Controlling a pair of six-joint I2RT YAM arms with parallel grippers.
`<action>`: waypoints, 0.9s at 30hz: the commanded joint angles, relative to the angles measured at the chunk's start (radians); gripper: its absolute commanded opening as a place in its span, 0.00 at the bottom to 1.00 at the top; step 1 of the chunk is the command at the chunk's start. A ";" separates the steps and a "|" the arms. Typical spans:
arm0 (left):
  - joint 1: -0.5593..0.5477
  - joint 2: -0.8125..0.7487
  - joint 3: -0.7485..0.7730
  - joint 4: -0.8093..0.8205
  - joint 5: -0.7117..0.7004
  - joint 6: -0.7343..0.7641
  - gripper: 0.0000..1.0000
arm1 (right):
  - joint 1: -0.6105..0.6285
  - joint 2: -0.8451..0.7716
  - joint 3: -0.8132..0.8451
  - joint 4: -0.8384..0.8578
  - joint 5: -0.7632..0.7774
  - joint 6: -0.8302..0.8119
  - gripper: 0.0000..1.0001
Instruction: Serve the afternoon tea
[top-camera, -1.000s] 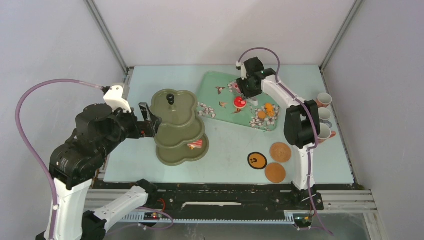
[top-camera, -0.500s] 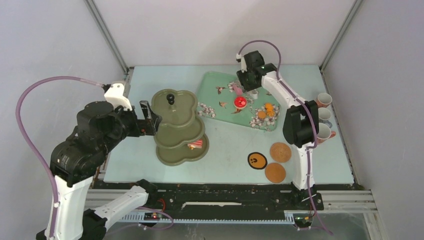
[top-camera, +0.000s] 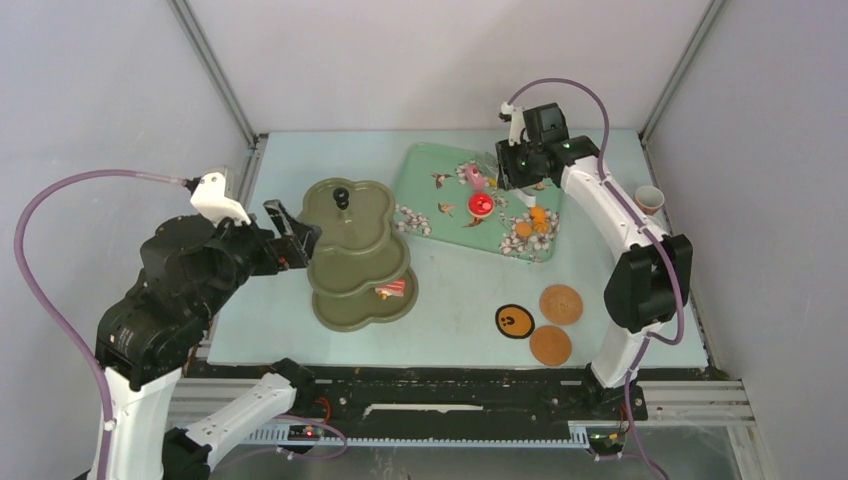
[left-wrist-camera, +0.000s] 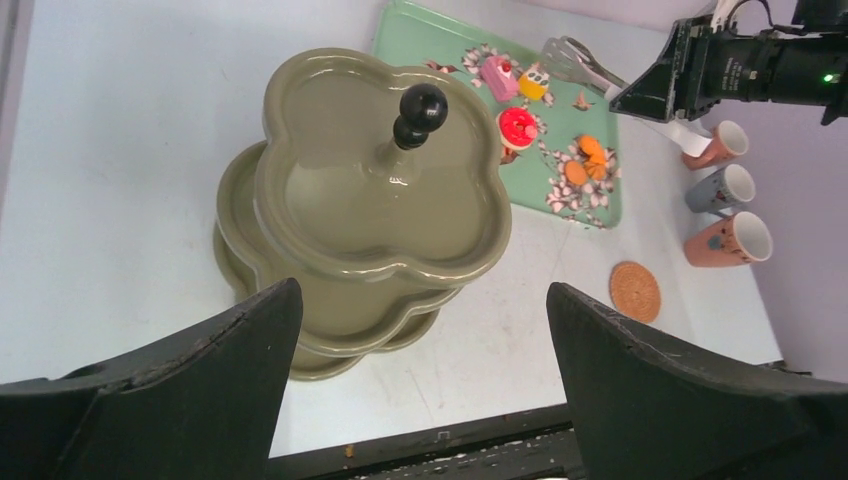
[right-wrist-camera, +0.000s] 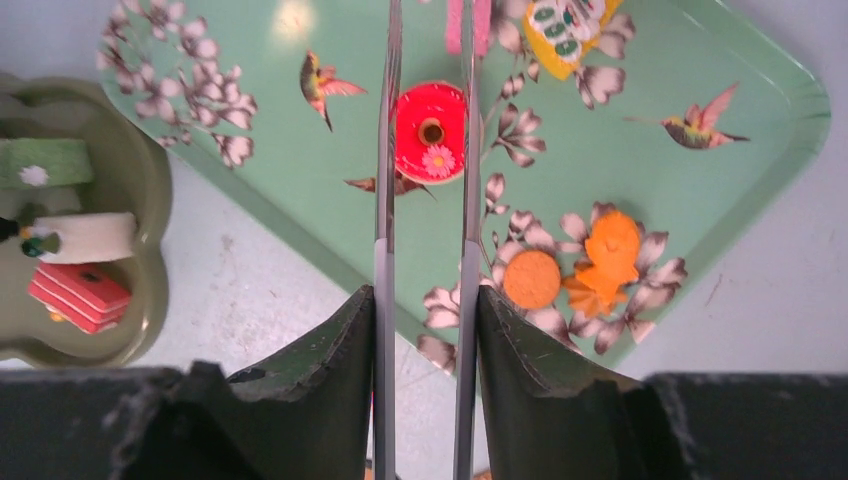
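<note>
Tea things sit on the table (top-camera: 450, 290). On its far side lies the tray (top-camera: 430, 165), with the stand (top-camera: 355, 250) just left of it. At the stand's left side the left jaws are spread wide, holding nothing. Over the tray the right jaws pinch tongs (right-wrist-camera: 385, 200), whose blades are up in the air, clear of a red pastry (right-wrist-camera: 430, 130). Three coasters (top-camera: 560, 304) lie near right, and three cups (left-wrist-camera: 727, 238) stand at the right edge. Orange pastries (right-wrist-camera: 530, 278) rest on the tray, and a striped pastry (top-camera: 392, 290) lies on the stand's lowest tier.
</note>
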 joint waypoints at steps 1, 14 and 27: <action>-0.003 -0.038 -0.046 0.082 0.026 -0.091 1.00 | -0.023 0.000 0.012 0.078 -0.088 0.030 0.16; -0.003 -0.023 -0.007 0.051 0.020 -0.066 1.00 | 0.010 0.147 0.122 0.027 0.000 0.077 0.37; -0.003 0.017 0.036 0.012 0.023 0.030 1.00 | 0.046 0.296 0.287 -0.054 0.122 0.059 0.45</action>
